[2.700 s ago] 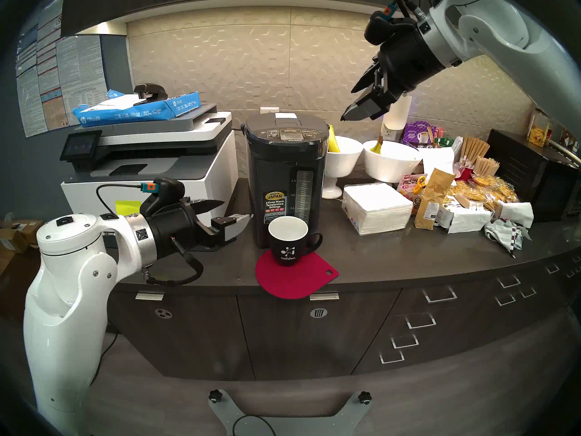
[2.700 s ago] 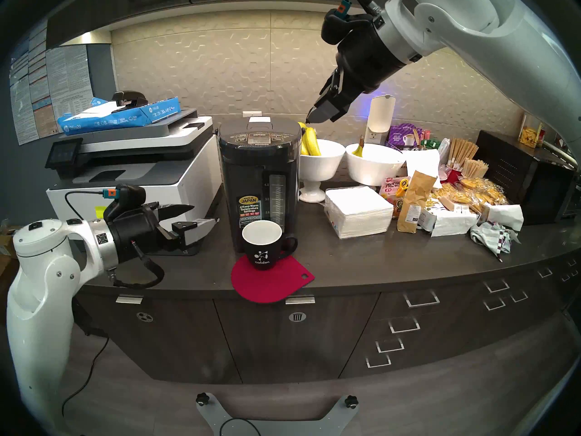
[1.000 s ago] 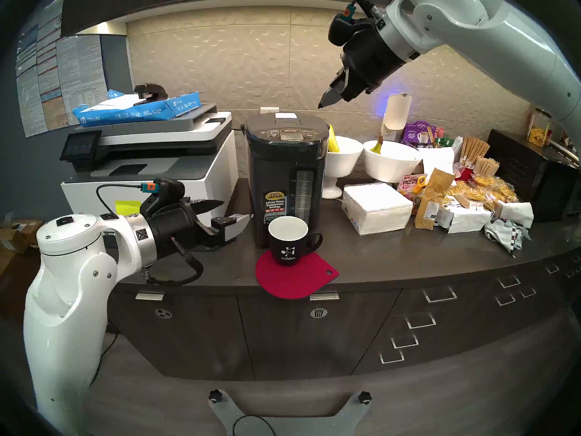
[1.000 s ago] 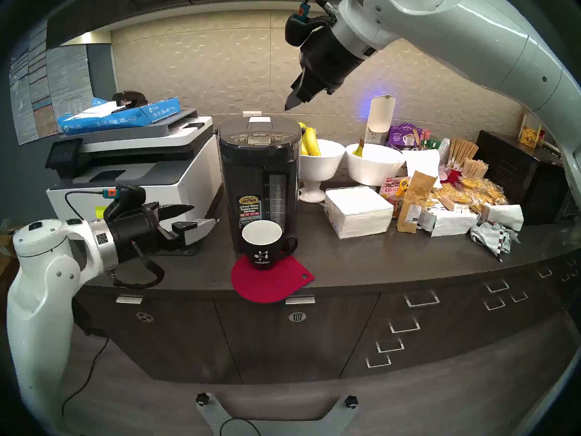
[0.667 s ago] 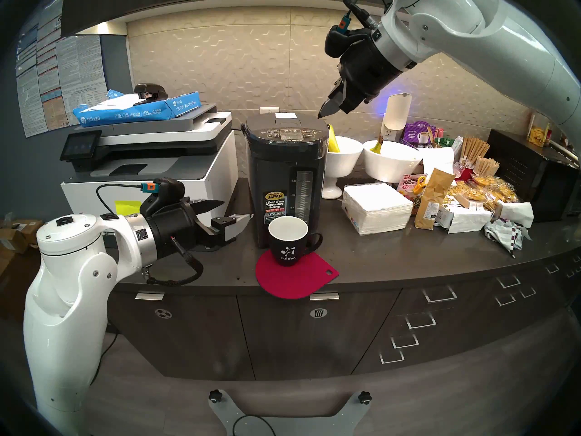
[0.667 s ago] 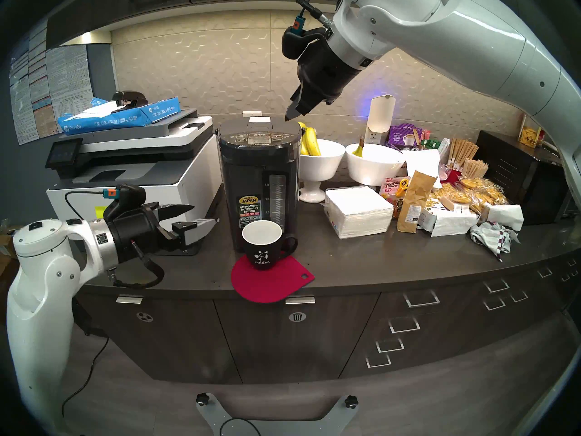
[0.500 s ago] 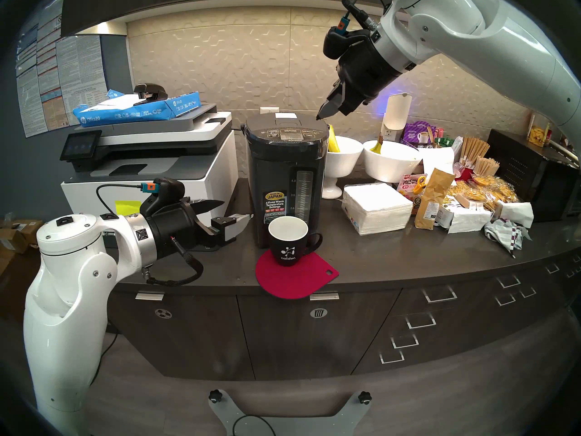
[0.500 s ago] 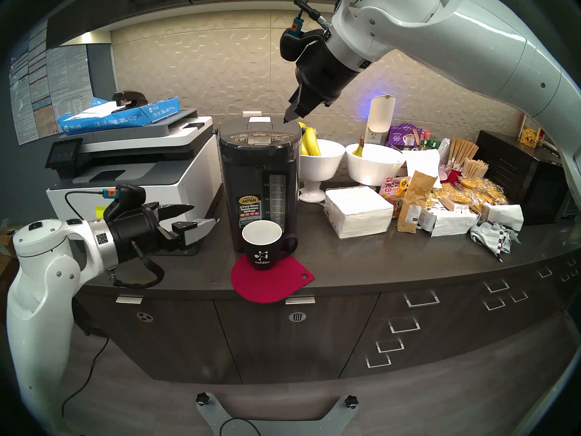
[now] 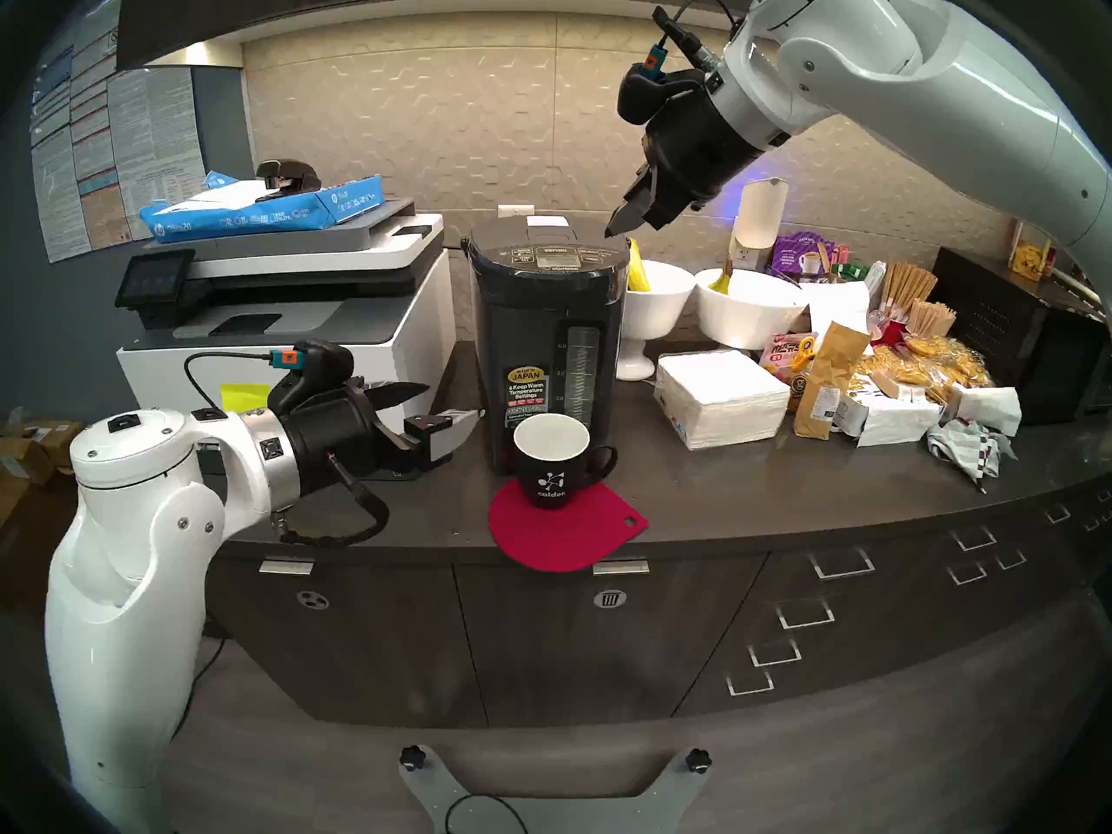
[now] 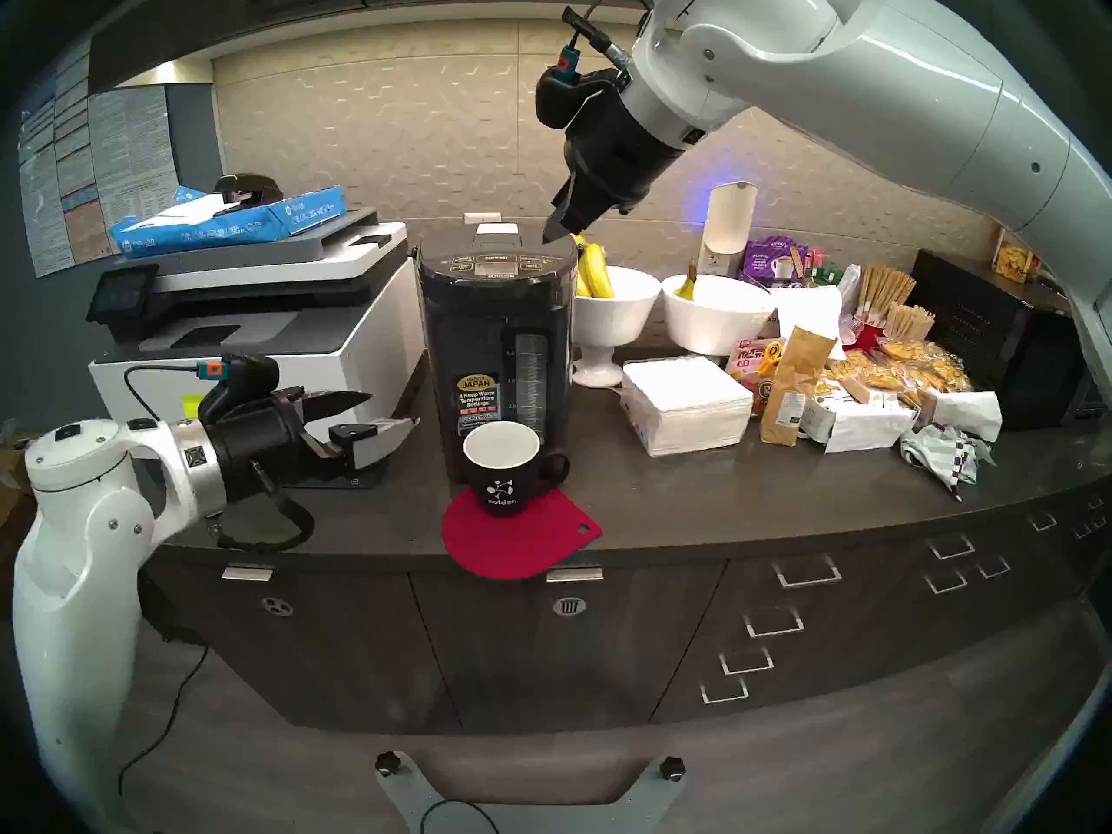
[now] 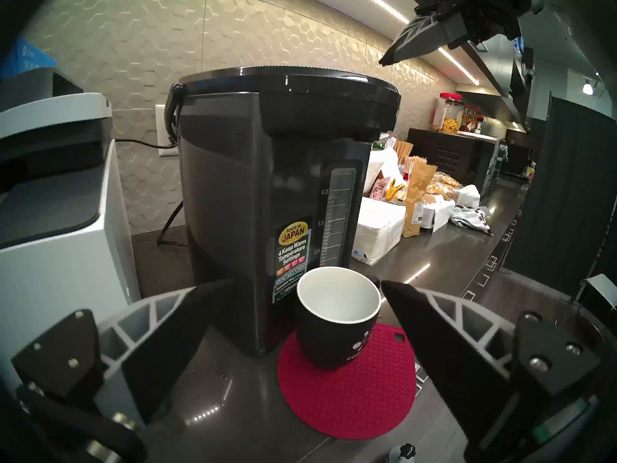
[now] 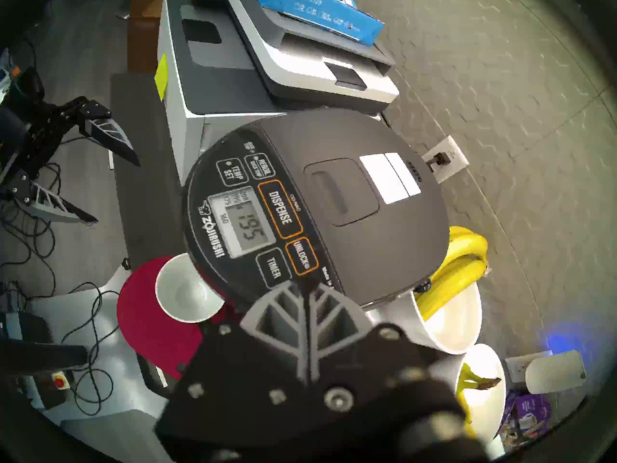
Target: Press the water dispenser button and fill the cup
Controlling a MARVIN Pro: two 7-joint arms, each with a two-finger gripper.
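The dark water dispenser (image 9: 544,333) stands mid-counter with its control panel on top. On the panel in the right wrist view, the DISPENSE button (image 12: 279,207) shows bare, with UNLOCK beside it. The black cup (image 9: 551,461) with a white inside sits empty on a red mat (image 9: 565,535) against the dispenser's front. My right gripper (image 9: 609,232) is shut and points down, a little above the lid's right rear edge. In its own view the right gripper (image 12: 305,287) hangs by the TIMER and UNLOCK buttons. My left gripper (image 9: 454,400) is open and empty, left of the dispenser's base.
A white-and-grey printer (image 9: 289,309) with a blue paper ream stands left of the dispenser. Two white bowls (image 9: 659,300) with bananas, a napkin stack (image 9: 719,396) and snack bags (image 9: 914,381) fill the right of the counter. Upper cabinets hang above.
My right gripper, shut throughout, has swung left from over the bowls and come down close to the dispenser's lid. The left arm and the cup have not moved.
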